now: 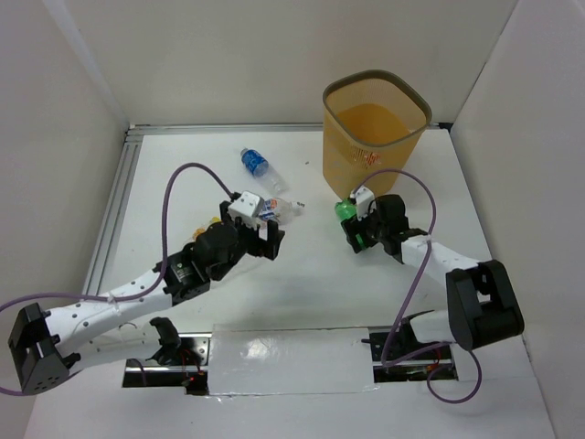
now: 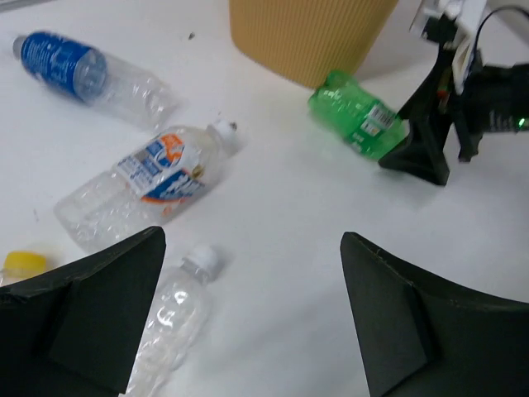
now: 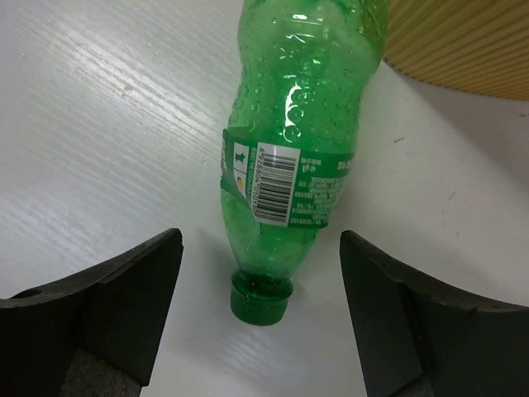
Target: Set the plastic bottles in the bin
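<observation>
Beside the bin [image 1: 352, 151], our right gripper [image 3: 260, 248] stood spread astride the green bottle [image 3: 297, 107] (nothing pinched yet), so we judged closing, then lifting, came next.

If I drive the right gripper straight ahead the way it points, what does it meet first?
Most likely the green bottle, cap end first; it lies in line with the open right gripper. The bin stands beyond it.
</observation>
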`<state>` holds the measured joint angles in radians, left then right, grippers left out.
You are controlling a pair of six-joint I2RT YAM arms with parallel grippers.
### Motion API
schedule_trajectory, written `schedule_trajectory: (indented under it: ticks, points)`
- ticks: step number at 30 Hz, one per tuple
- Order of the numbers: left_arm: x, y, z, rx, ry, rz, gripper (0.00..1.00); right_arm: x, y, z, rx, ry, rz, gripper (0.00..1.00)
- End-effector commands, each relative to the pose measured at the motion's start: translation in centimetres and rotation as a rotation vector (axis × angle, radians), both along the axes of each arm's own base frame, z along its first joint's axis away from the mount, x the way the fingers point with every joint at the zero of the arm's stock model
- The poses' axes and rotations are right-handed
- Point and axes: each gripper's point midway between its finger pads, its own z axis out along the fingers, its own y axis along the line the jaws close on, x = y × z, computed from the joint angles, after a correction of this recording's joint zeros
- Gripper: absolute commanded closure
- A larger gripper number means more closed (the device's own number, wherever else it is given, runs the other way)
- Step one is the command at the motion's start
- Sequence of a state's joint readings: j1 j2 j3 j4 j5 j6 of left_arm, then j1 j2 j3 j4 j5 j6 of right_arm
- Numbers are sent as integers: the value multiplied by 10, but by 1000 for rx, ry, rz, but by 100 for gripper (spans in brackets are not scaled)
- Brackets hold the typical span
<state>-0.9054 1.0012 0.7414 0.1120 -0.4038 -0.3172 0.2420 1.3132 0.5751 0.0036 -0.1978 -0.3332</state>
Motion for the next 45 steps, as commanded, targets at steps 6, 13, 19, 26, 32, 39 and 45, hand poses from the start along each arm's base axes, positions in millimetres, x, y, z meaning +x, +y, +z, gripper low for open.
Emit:
schedule_trajectory:
  ticks: [6, 13, 19, 26, 32, 39, 45]
  points:
    - [-23, 28, -23, 102, 40, 87, 0, 18, 14, -5, 39, -70, 20, 20]
    - [-32, 35, -46, 189, 66, 85, 0, 9, 19, -21, 35, -33, 73, 46]
    - [-30, 38, -55, 250, 60, 81, 0, -5, 38, -13, 86, 26, 211, 76]
    - [-30, 45, -65, 386, 59, 62, 0, -26, 80, 64, 229, 22, 518, 85]
    - [-33, 49, -64, 397, 69, 52, 0, -5, 98, 153, 260, -118, 598, 86]
    - [-41, 46, -61, 372, 66, 11, 0, 15, 112, 254, 334, -314, 620, 86]
    - [-39, 43, -77, 439, 97, 3, 0, 39, 100, 330, 402, -473, 523, 86]
